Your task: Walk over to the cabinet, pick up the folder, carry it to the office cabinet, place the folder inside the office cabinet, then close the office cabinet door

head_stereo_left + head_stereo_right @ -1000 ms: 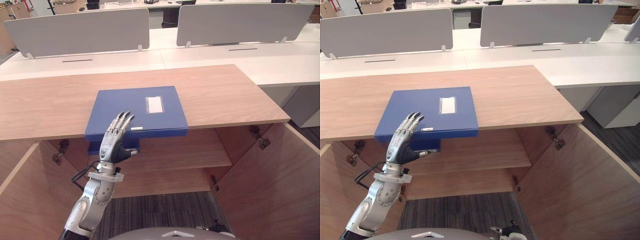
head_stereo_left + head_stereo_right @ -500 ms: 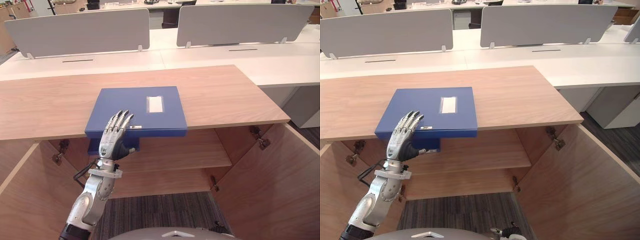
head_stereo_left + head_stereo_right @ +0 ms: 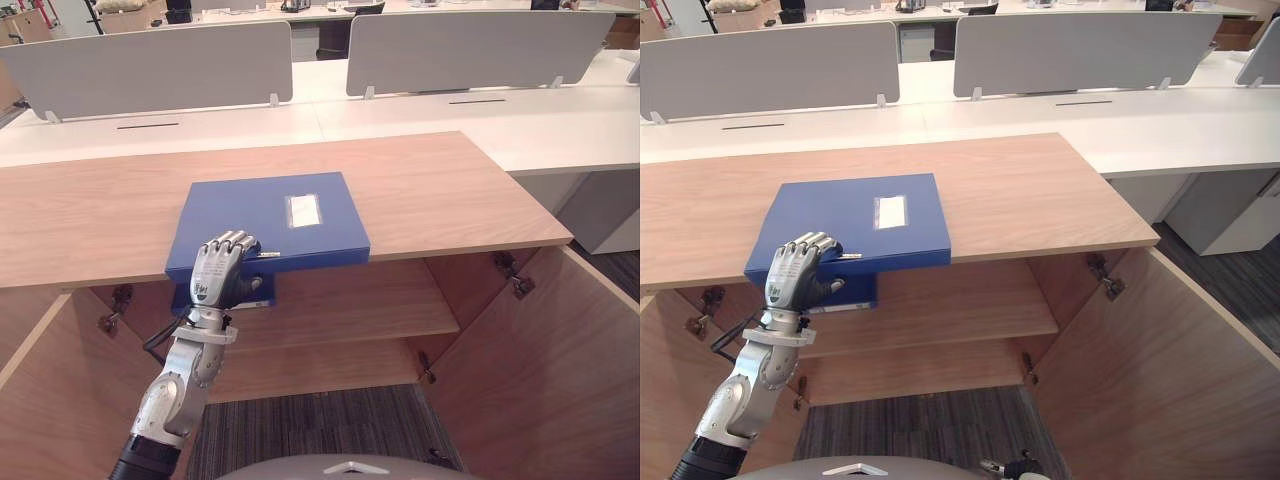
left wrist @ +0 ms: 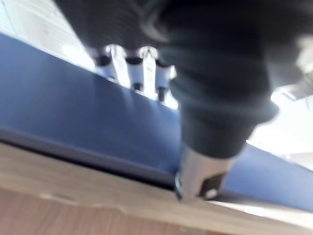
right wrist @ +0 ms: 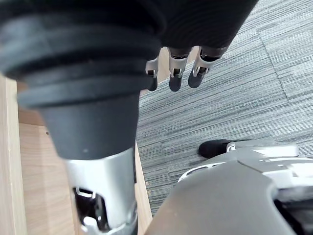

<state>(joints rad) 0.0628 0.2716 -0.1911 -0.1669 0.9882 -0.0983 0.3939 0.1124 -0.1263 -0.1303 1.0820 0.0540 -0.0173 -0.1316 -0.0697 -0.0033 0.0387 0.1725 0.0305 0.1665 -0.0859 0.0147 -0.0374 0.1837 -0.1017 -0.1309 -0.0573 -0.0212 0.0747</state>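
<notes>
Folder [image 3: 268, 216], apparently stiff and light, overhung tabletop [image 3: 440, 190] at 6 o'clock; left hand [image 3: 222, 272] clamped that free edge, right hand [image 5: 175, 76] slack.

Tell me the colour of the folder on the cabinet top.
The folder is blue, with a pale label on its cover; clearest in the left eye view.

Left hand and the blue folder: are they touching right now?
Touching. The left eye view shows the left hand with fingers curled over the near edge of the folder, thumb below it; the left wrist view agrees.
</notes>
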